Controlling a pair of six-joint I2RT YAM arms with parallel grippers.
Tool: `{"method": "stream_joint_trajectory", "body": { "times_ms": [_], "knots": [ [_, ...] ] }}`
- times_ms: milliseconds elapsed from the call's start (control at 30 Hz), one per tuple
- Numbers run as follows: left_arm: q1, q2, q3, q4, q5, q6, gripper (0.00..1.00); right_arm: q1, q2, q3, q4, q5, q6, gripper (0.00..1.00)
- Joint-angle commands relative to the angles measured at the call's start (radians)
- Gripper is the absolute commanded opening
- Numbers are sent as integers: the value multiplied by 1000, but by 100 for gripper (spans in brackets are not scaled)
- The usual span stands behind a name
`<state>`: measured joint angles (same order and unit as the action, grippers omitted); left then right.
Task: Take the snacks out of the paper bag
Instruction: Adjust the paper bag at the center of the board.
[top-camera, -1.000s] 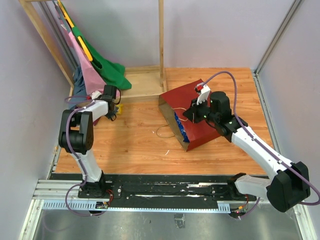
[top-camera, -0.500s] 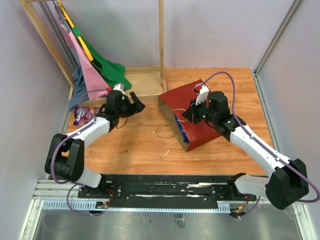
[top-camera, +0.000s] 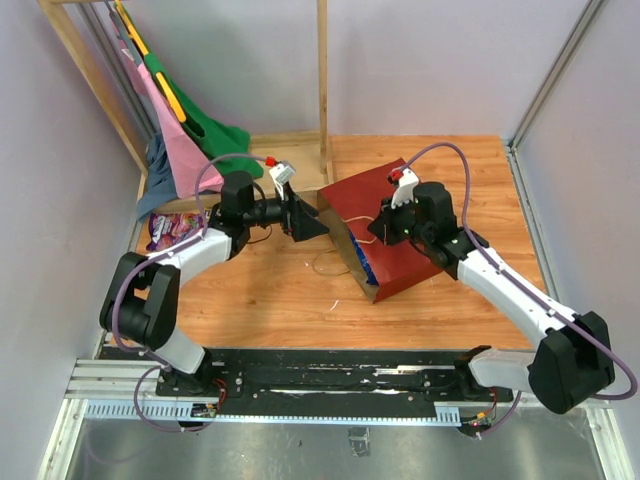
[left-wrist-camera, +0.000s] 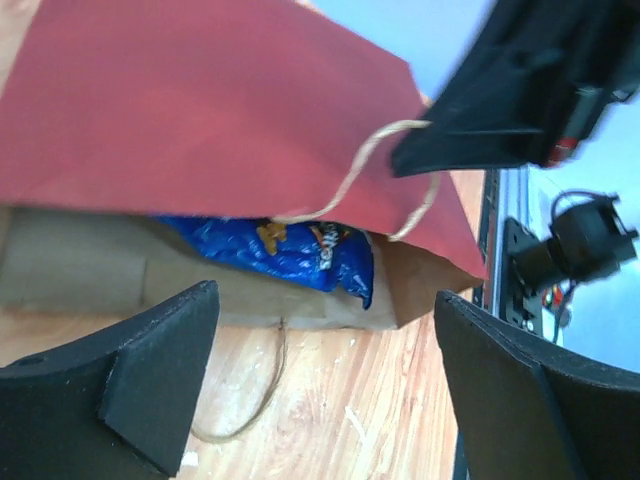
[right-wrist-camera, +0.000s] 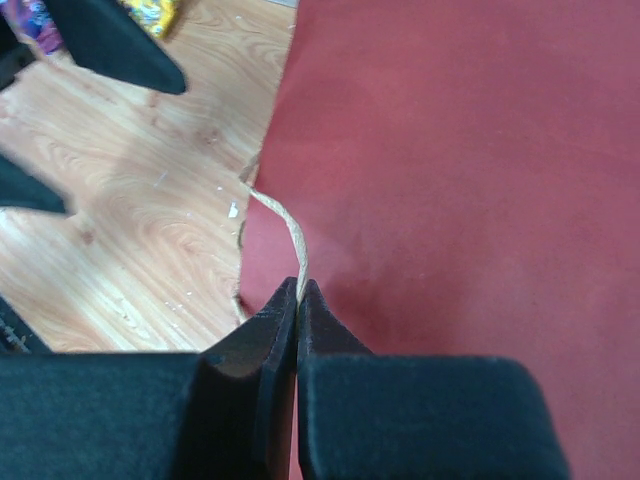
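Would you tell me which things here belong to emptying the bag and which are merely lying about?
Part of the job: dark red paper bag; blue chip bag inside its mouth; purple snack packet out on the table; string handle pinched by the right gripper; open left gripper.
Just lying about: pink cloth; green cloth; wooden frame.

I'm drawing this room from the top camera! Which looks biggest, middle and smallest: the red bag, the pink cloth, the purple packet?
1. red bag: biggest.
2. pink cloth: a long narrow strip. It hangs higher, nearer the camera, which may make it look bigger.
3. purple packet: smallest, and partly hidden by the arm.
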<state>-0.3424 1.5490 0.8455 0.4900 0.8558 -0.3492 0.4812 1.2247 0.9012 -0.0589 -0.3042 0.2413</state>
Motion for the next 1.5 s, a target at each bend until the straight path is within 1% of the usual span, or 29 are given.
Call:
{"method": "stream_joint_trajectory", "body": {
  "times_ms": [0, 100, 167, 233, 400, 467, 600, 700, 733, 767, 833, 900, 933, 1000, 1067, 1167, 1333, 1467],
  "knots": [
    [-20, -27, 88, -106, 265, 245, 93, -11, 25, 43, -41, 117, 11, 1],
    [-44, -83, 90, -259, 314, 420, 99, -18, 45, 66, -74, 179, 10, 1],
    [-59, -120, 76, -290, 308, 494, 100, -32, 58, 80, -83, 209, 15, 1],
    [-60, -133, 61, -262, 309, 488, 100, -60, 78, 85, -85, 199, 27, 1],
    [-64, -95, 56, -208, 354, 470, 100, -160, 126, 100, -85, 149, 60, 1],
    [-71, -76, 55, -170, 357, 446, 100, -188, 141, 117, -97, 157, 55, 1],
    [-102, -44, 94, -219, 359, 491, 100, -235, 156, 149, -99, 190, 34, 1],
    [-111, -32, 104, -187, 391, 473, 100, -292, 159, 173, -104, 173, 25, 1],
    [-115, -25, 106, -159, 389, 452, 100, -313, 158, 179, -102, 165, 27, 1],
    [-119, -13, 121, -167, 382, 448, 100, -344, 155, 184, -102, 160, 33, 1],
    [-135, 31, 176, -240, 296, 456, 100, -386, 154, 194, -99, 143, 49, 1],
    [-144, 116, 255, -339, 249, 475, 99, -410, 154, 205, -98, 141, 53, 1],
    [-144, 155, 285, -326, 232, 432, 100, -418, 155, 212, -98, 145, 50, 1],
    [-142, 230, 323, -236, 147, 295, 100, -429, 156, 224, -110, 172, 36, 1],
    [-143, 311, 374, -181, 63, 190, 99, -444, 154, 232, -116, 186, 35, 1],
    [-145, 402, 444, -163, -11, 106, 97, -463, 136, 234, -122, 186, 33, 1],
    [-147, 399, 440, -125, -166, 69, 97, -491, 97, 232, -134, 228, 17, 1],
    [-152, 395, 445, -123, -213, 66, 97, -521, 103, 255, -128, 211, 39, 1]
  ]
}}
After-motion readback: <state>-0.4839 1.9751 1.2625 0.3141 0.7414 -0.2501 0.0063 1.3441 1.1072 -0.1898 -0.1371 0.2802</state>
